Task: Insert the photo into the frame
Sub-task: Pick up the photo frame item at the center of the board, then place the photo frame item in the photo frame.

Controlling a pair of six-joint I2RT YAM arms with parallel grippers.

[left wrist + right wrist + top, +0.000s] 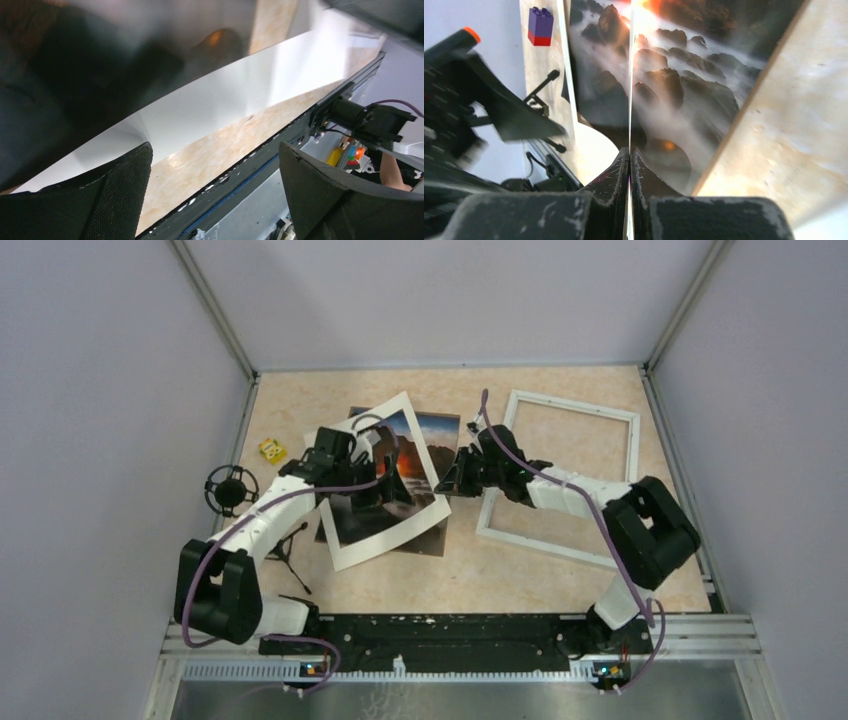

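Observation:
The photo (440,438), a dark landscape with an orange sun, lies flat left of centre, and its misty rocks (684,75) fill the right wrist view. A white mat (395,537) with a window sits askew over it. My right gripper (452,480) is at the mat's right side. Its jaws (630,150) are shut on a thin white sheet edge seen end-on, which looks like the mat. My left gripper (390,495) hovers over the mat's window, open (215,150), with the mat's near bar (215,100) beneath it and nothing between the fingers. The white frame (575,406) lies empty to the right.
A brown board edge (744,100) borders the photo. A yellow block (272,450) and a black round stand (230,490) sit at the left. A purple-and-red block (540,25) lies near the left arm. Walls enclose the table on three sides, and a black rail (450,630) runs along the near edge.

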